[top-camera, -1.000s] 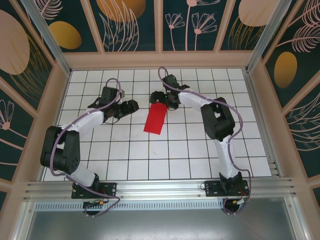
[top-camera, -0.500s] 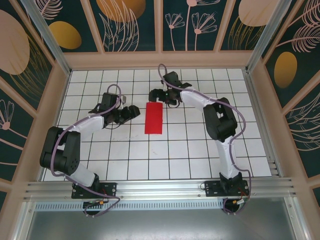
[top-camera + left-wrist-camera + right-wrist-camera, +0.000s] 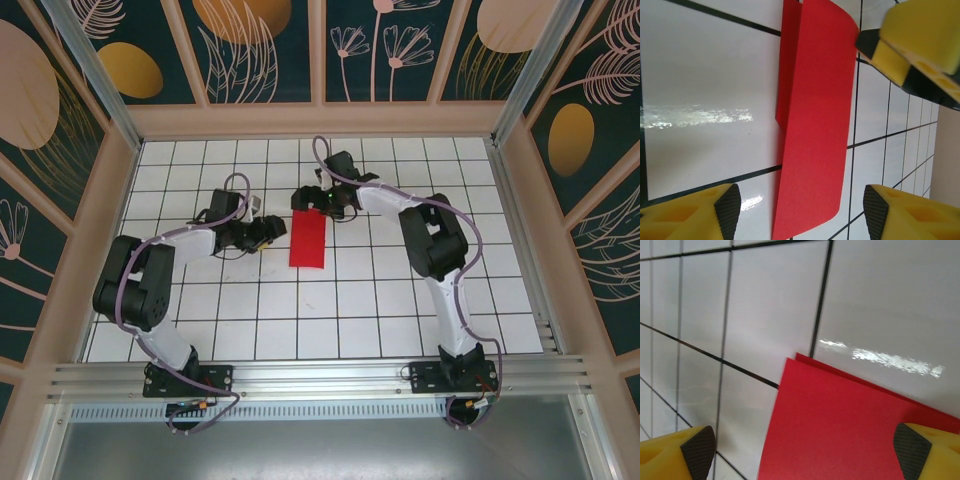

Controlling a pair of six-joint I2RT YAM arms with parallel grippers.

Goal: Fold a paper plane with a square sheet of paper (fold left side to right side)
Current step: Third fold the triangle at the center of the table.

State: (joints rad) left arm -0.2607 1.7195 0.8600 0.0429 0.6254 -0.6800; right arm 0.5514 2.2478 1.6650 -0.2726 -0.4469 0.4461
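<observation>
The white-tiled worktop carries the square sheet of paper at mid-table, folded in half. The right claw straddles its far end, wide open and empty. The left claw is open and empty beside the left edge, probably placed to flatten the crease.

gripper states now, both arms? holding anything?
left gripper: open, holding nothing, beside the left edge of the square sheet of paper.
right gripper: open, holding nothing, at the paper's far edge.

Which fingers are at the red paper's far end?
The right arm's fingers, at the far end of the red paper; the left arm's fingers are beside its left edge.
</observation>
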